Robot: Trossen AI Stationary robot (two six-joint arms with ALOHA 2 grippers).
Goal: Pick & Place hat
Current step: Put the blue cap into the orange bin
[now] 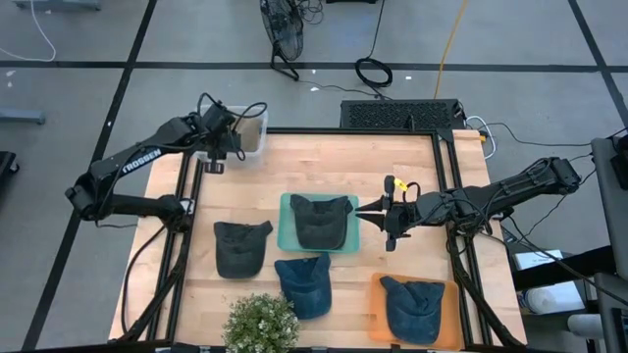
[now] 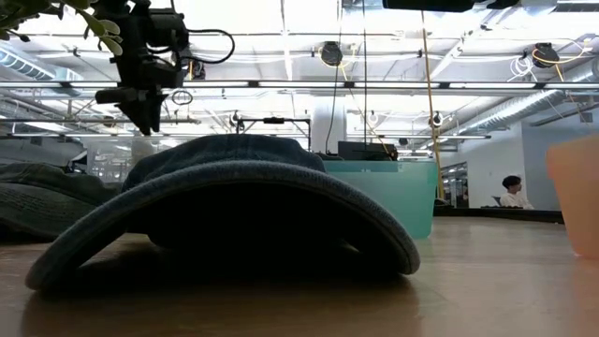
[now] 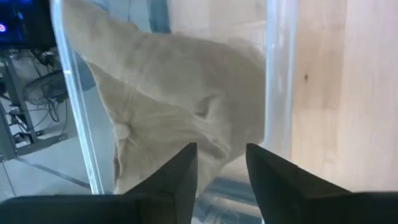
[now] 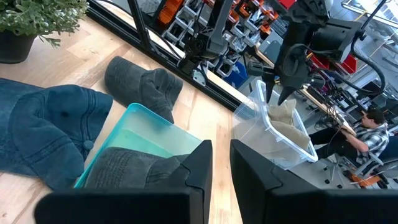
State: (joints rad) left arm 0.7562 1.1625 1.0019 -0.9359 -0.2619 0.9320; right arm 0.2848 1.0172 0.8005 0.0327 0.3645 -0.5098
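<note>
A beige hat [image 3: 168, 106] lies crumpled inside a clear plastic bin [image 1: 250, 132] at the table's far left corner. My left gripper [image 3: 221, 165] points steeply down into the bin, open, its fingertips just over the hat's crown; it also shows as my left gripper [image 4: 287, 93] in the right wrist view. My right gripper [image 1: 361, 208] hovers level at the right rim of a green tray [image 1: 287, 235] that holds a dark grey hat [image 1: 320, 221]. Its fingers stand a narrow gap apart with nothing between them. My left gripper has just opened at the beige hat's crown [image 3: 205, 134]. Whether the fingertips [image 3: 186, 158] still touch the cloth, I cannot tell. The hat rests on the bin's floor and walls.
A dark grey hat [image 1: 240, 245] lies left of the tray and a blue hat [image 1: 304, 282] lies near the front. Another blue hat [image 1: 412, 306] sits on an orange tray [image 1: 378, 319] at the front right. A potted plant [image 1: 260, 324] stands at the near edge.
</note>
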